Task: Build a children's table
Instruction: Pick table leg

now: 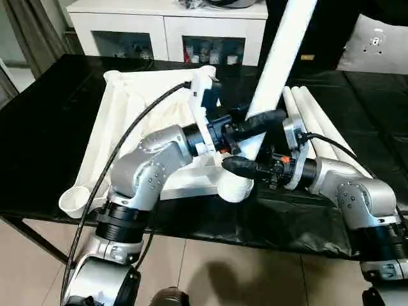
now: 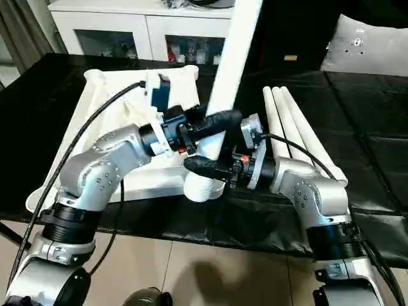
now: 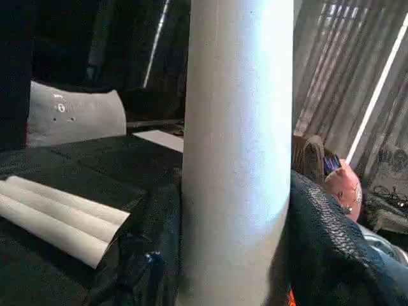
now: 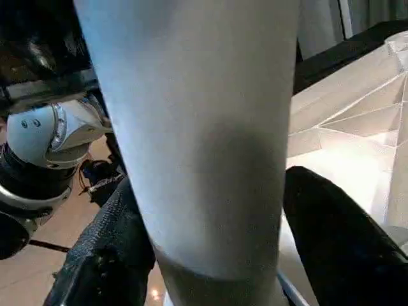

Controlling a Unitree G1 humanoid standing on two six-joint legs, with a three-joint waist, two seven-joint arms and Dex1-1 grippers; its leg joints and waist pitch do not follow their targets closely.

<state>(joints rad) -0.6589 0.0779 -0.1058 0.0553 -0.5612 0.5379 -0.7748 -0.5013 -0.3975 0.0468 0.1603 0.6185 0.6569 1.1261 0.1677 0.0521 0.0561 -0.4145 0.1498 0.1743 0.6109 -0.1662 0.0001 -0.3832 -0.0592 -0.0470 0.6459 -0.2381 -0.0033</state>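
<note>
**Both claws on one table leg**

The right gripper (image 1: 250, 164) pinches the upright leg (image 1: 274, 83) low down, just above the tabletop's (image 1: 121, 127) near corner socket. The left gripper (image 2: 213, 127) pinches it slightly higher. Three spare legs (image 2: 290, 121) lie beside the tabletop.
</note>
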